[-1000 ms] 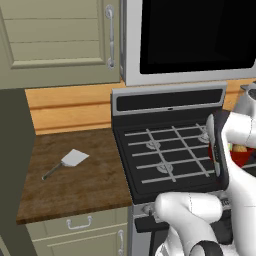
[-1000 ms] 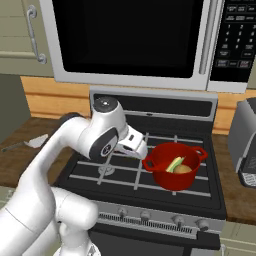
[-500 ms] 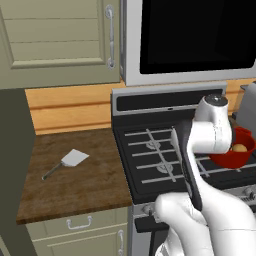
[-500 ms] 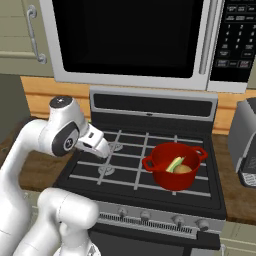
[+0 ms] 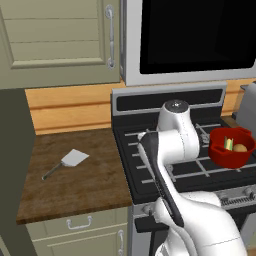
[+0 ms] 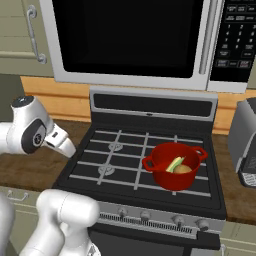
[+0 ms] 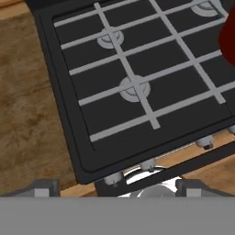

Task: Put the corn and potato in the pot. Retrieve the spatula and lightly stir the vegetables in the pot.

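So the pot (image 7: 229,39) is just a dark red sliver at the right edge of the hand view, rest cut off; in the left base view the arm (image 5: 172,150) covers a good chunk of the stove (image 5: 130,165), including its left burners; the corn (image 6: 175,164) and potato (image 6: 183,169) sit down in the pot, lower parts hidden by its wall; the toaster (image 6: 245,145) is chopped by the right edge in the right base view; gripper (image 6: 66,145) is in view there, but I can't make out the fingers; spatula (image 5: 67,162) handle is too thin to see much detail.
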Tool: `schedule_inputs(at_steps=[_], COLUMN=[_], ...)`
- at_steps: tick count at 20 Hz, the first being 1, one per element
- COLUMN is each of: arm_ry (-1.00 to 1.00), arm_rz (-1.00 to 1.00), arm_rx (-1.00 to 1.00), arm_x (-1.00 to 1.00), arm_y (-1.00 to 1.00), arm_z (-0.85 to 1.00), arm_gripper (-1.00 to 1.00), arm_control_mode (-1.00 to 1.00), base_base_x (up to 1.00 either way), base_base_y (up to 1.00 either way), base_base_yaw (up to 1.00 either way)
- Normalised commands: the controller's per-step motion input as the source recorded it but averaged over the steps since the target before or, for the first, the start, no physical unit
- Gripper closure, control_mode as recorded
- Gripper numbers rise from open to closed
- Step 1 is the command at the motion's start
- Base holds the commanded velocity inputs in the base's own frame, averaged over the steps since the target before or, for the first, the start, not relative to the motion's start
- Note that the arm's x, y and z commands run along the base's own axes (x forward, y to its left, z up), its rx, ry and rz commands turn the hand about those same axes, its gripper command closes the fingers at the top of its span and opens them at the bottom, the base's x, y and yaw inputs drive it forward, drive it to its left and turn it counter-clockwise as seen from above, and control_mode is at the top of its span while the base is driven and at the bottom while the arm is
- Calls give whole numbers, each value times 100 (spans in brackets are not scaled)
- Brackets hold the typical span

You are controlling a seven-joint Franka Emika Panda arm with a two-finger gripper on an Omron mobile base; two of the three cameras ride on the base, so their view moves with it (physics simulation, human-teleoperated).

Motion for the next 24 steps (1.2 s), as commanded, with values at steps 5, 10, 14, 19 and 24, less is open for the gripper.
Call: schedule_inputs(at_steps=[5,10,14,19,24], arm_ry=[15,12,12,4,4], arm_rz=[0,0,0,0,0], arm_rx=[9,10,3,0,0], arm_x=[1,17,37,35,32], arm_y=[100,100,100,100,81], arm_z=[0,-5,-18,-29,-18], arm_gripper=[-100,-100,-100,-100,-100], arm_control_mode=[-100,-100,-100,-100,-100], base_base_x=[0,0,0,0,0], base_base_y=[0,0,0,0,0], base_base_yaw=[0,0,0,0,0])
